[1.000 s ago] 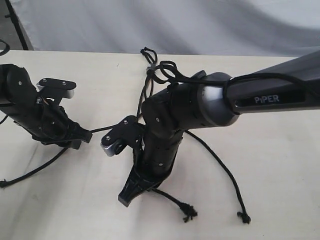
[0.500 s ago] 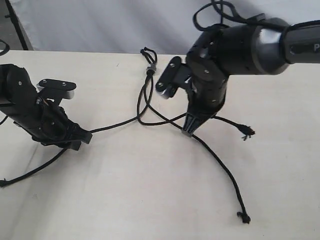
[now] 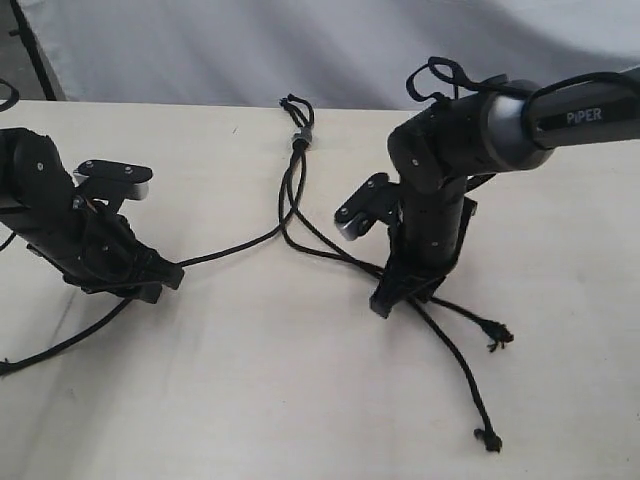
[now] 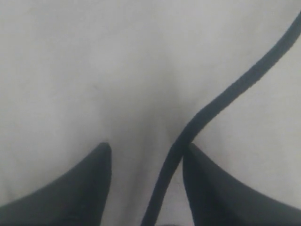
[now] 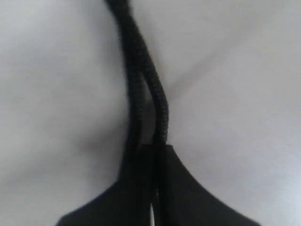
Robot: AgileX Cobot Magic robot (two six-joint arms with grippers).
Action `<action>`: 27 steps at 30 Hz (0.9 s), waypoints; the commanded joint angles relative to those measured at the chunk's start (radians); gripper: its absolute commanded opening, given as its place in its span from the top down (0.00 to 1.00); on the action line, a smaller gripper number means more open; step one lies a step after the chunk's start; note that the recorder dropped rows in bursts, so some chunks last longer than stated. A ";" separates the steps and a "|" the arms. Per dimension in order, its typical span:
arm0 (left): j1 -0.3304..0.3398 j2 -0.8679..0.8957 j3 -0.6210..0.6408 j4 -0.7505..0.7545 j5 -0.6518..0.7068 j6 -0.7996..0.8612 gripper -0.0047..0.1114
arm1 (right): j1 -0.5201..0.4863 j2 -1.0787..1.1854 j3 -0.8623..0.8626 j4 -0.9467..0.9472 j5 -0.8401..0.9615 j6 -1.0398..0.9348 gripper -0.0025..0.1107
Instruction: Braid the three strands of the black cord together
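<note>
Tips [image 3: 488, 438] of two strands [image 3: 450, 350] lie lower right in the exterior frame. Just above them, mid-right, the right gripper [image 3: 393, 296] is clamped on one strand. At mid-left the left gripper [image 4: 148, 148] is spread, third strand [image 4: 221, 94] running loose between its fingers [image 4: 89, 188]; the black cord [image 3: 290, 210] meets at a grey band [image 3: 300, 137], top centre of the table [image 3: 300, 420].

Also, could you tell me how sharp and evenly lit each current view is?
Exterior view: sharp, soft even light, faint shadows on the table. Left wrist view: fairly sharp, the strand and left tool clear-edged. Right wrist view: the two strands show weave, the right tool is blurred dark.
</note>
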 commanded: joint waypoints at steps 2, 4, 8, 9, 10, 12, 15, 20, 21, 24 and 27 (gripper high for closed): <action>0.003 -0.002 0.005 -0.011 0.004 -0.005 0.56 | 0.146 -0.016 0.024 0.476 0.089 -0.444 0.98; 0.003 -0.002 0.005 -0.011 0.004 -0.005 0.56 | 0.190 -0.046 0.022 0.494 0.087 -0.517 0.98; 0.003 -0.002 0.005 -0.011 0.011 -0.005 0.56 | 0.185 -0.157 0.022 0.355 0.049 -0.441 0.98; 0.003 -0.002 0.005 -0.011 0.015 -0.005 0.56 | 0.170 -0.175 0.022 0.339 0.049 -0.425 0.98; 0.003 -0.002 0.005 -0.011 0.019 -0.005 0.56 | 0.122 -0.210 0.022 0.320 0.049 -0.408 0.98; 0.003 -0.002 0.005 -0.013 0.034 -0.005 0.56 | 0.032 -0.229 0.024 0.320 0.049 -0.385 0.98; 0.003 -0.023 0.003 -0.013 0.091 -0.005 0.56 | -0.081 -0.227 0.067 0.320 0.044 -0.382 0.98; 0.003 -0.103 0.001 -0.045 0.110 0.001 0.56 | -0.225 -0.212 0.171 0.318 -0.114 -0.384 0.98; 0.003 -0.116 0.001 -0.055 0.111 0.001 0.56 | -0.229 -0.206 0.177 0.318 -0.139 -0.384 0.98; -0.019 -0.145 0.001 -0.141 0.142 0.074 0.56 | -0.217 -0.183 0.182 0.313 -0.179 -0.384 0.98; -0.098 -0.171 0.001 -0.266 0.149 0.204 0.56 | -0.217 -0.166 0.182 0.311 -0.190 -0.377 0.98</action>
